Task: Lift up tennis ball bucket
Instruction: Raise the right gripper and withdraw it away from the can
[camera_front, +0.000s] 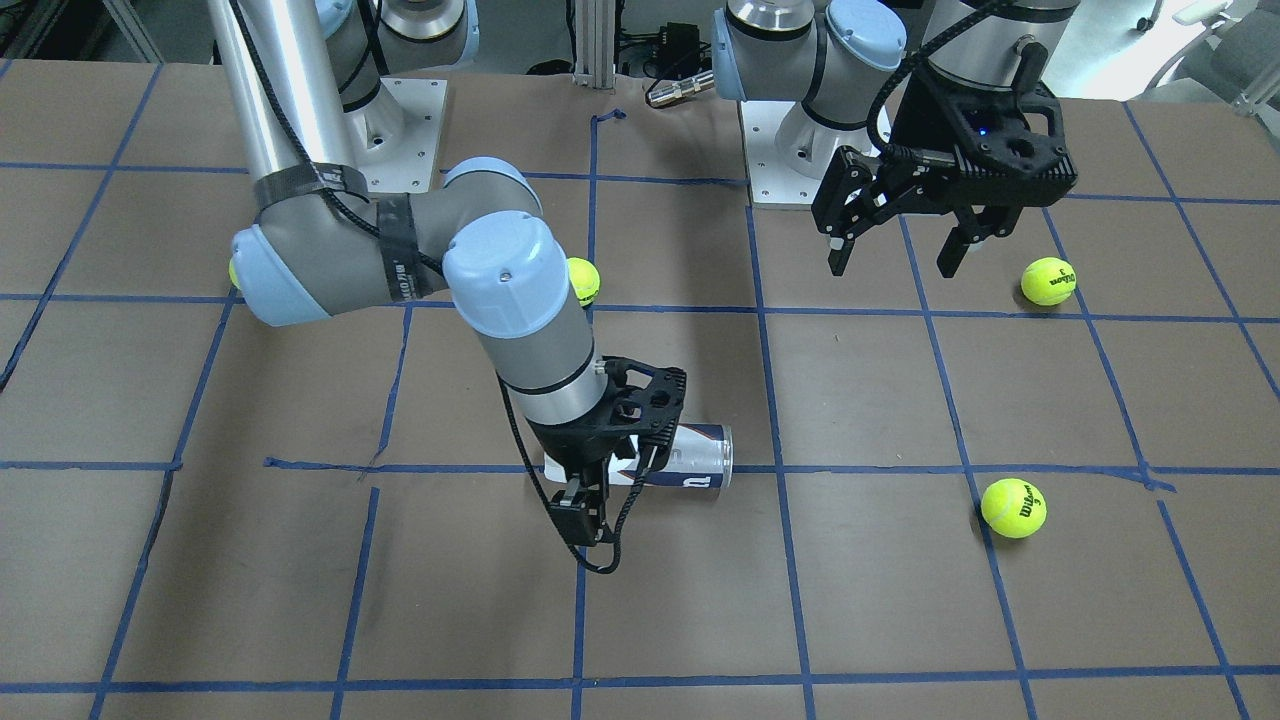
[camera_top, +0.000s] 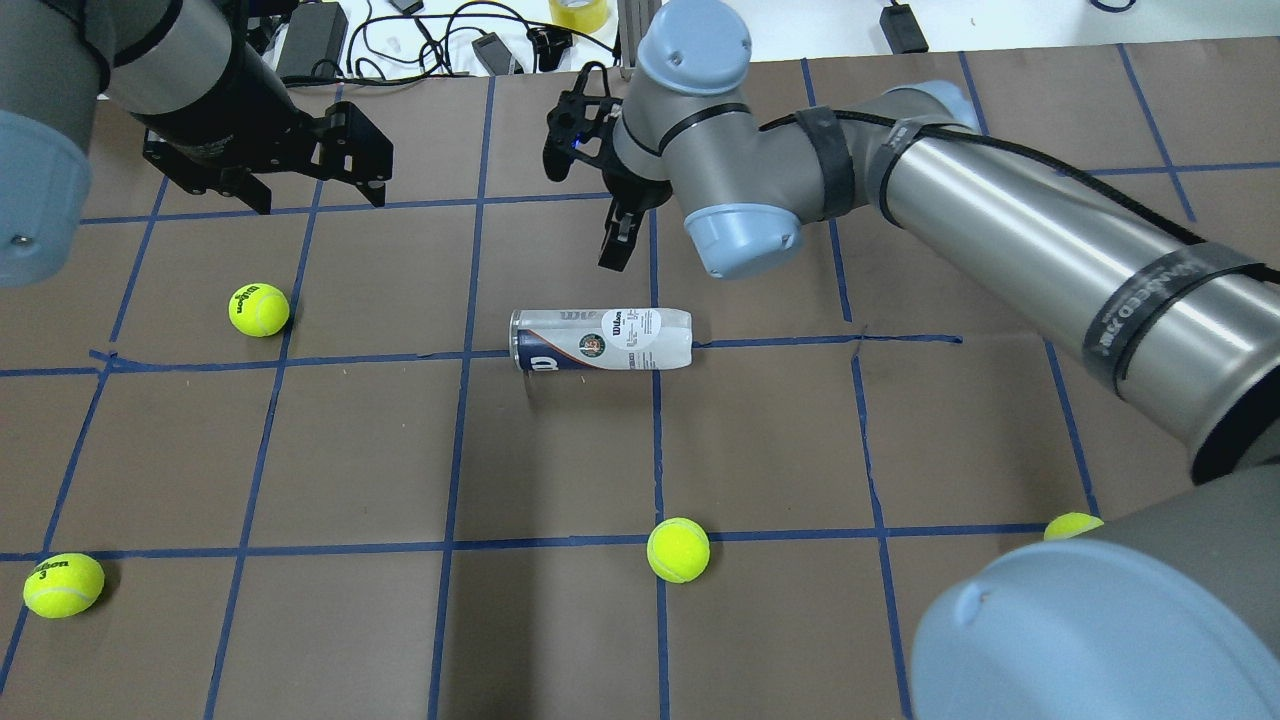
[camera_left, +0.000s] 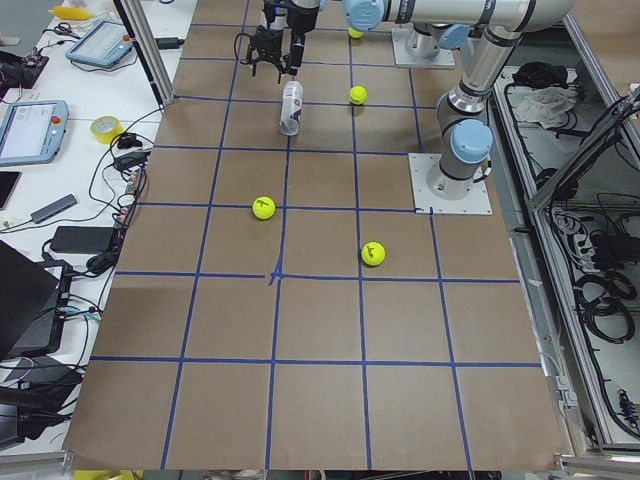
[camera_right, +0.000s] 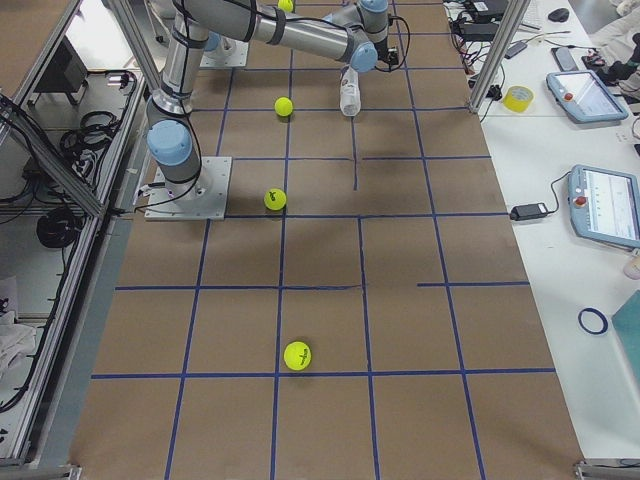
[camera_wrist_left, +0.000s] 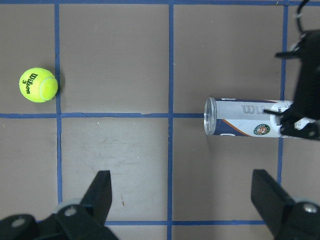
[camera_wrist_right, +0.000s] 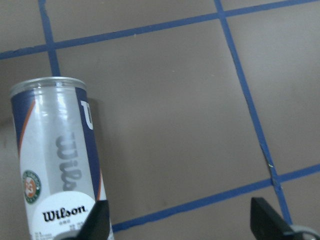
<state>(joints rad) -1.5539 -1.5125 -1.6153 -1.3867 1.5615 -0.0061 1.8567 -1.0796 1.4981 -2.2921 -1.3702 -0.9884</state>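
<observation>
At table (camera_top: 760, 430) centre, the tennis ball bucket (camera_top: 600, 340) lies on its side, mouth toward the robot's left. The right gripper (camera_wrist_right: 181, 222) hovers over it, jaws spread, with the can off toward one finger. Centre the jaws across its body before closing. The left gripper (camera_front: 893, 262) hangs released, well apart. No ball shows inside the bucket; tennis balls (camera_top: 678, 549) lie loose.
</observation>
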